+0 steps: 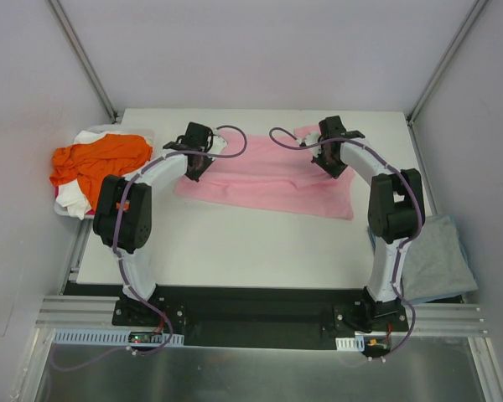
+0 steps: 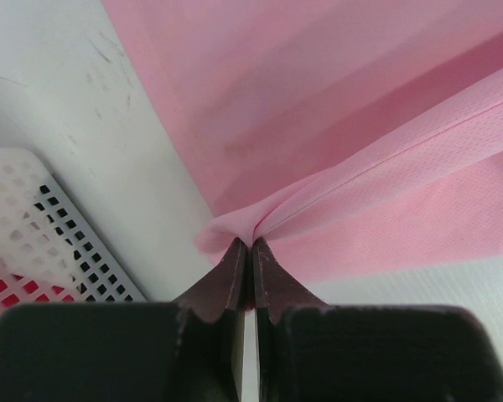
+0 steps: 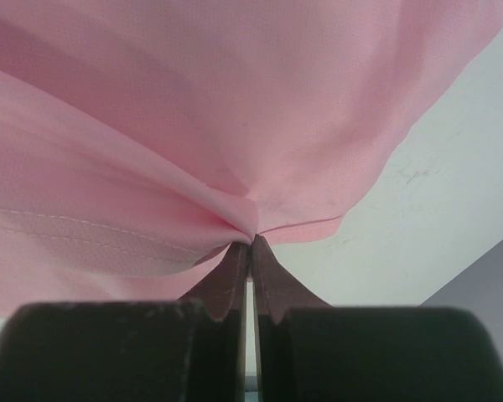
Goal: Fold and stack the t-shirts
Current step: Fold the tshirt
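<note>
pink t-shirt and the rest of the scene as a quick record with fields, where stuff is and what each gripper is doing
pink t-shirt: spread across the far half of the table
left gripper: shut on a fold near the pink t-shirt's left end
right gripper: shut on a fold near its right end
orange t-shirt: crumpled in the white basket, far left
white t-shirt: under the orange one, same basket
grey-blue t-shirt: at the table's near right edge, beside the right arm
</note>
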Motion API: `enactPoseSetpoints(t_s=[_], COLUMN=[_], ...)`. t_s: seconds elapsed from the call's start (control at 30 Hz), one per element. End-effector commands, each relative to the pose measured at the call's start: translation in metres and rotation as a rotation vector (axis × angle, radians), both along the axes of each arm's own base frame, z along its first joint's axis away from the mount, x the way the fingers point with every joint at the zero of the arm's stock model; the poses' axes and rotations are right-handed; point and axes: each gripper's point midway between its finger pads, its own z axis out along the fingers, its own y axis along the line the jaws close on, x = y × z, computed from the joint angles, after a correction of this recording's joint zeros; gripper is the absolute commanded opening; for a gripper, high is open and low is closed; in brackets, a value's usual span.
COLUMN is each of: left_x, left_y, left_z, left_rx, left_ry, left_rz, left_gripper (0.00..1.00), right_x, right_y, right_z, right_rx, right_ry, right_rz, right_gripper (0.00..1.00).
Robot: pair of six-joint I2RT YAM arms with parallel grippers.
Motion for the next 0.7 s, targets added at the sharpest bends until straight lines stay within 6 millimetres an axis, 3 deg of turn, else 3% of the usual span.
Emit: enactPoseSetpoints(t_s=[0.0, 0.2, 0.27, 0.33, 0.43, 0.67], left_x=[0.0143, 0.0148, 0.0138, 0.0127, 0.0132, 0.0152], left_y=[0.0083, 0.0105, 0.0112, 0.0126, 0.0131, 0.0139], left_z=[0.0120, 0.0112, 0.0110, 0.0104, 0.0117, 0.0134], left_rx=[0.039, 0.051, 0.054, 0.059, 0.060, 0.064], left_ry=[-0.038, -0.039, -0.038, -0.036, -0.041, -0.047], left_rz=[0.028, 0.035, 0.033, 0.037, 0.043, 0.051], left_gripper=[0.00, 0.02, 0.10, 0.30, 0.41, 0.44], right_x=[0.0089, 0.0080, 0.0080, 0.0080, 0.0070, 0.0057], right_y=[-0.0058, -0.0068, -0.0061, -0.0055, -0.0059, -0.0069], right_z=[0.0139, 0.0149, 0.0158, 0.0174, 0.0170, 0.0174], right_rx=[-0.013, -0.013, -0.013, -0.009, -0.010, -0.011], right_ry=[-0.037, -0.037, -0.040, -0.042, -0.039, -0.037], right_rz=[-0.009, -0.009, -0.006, -0.006, -0.005, -0.005], right_gripper=[0.01, 0.01, 0.01, 0.01, 0.01, 0.01])
